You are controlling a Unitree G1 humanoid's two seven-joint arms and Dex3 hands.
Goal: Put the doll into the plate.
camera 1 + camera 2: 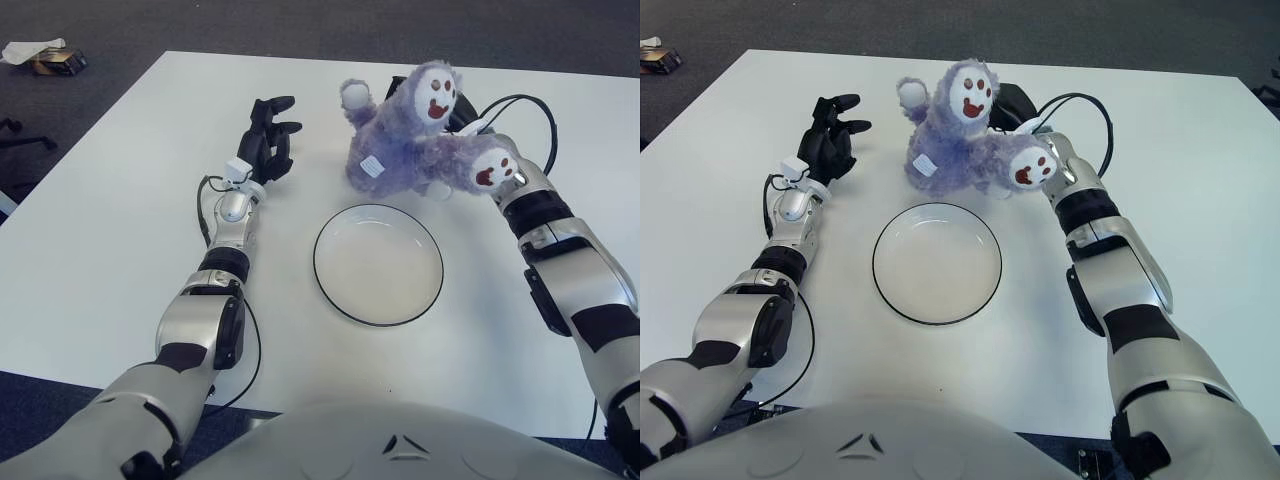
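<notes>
I am looking at a doll (400, 150) of shaggy purple plush, its fur rough and matt, with smooth white cloth patches on face and paws. The plate (379, 264) is looking like glazed ceramic, cream, glossy, with a thin dark rim. My left hand (268, 150) is showing matt black plastic fingers, and my forearms are shining in smooth silver-grey plastic shells with black joints. The table (100, 250) is lying smooth, white and matt.

Doll (405, 145) behind plate (378, 264), left robot hand (268, 150) left of doll
</notes>
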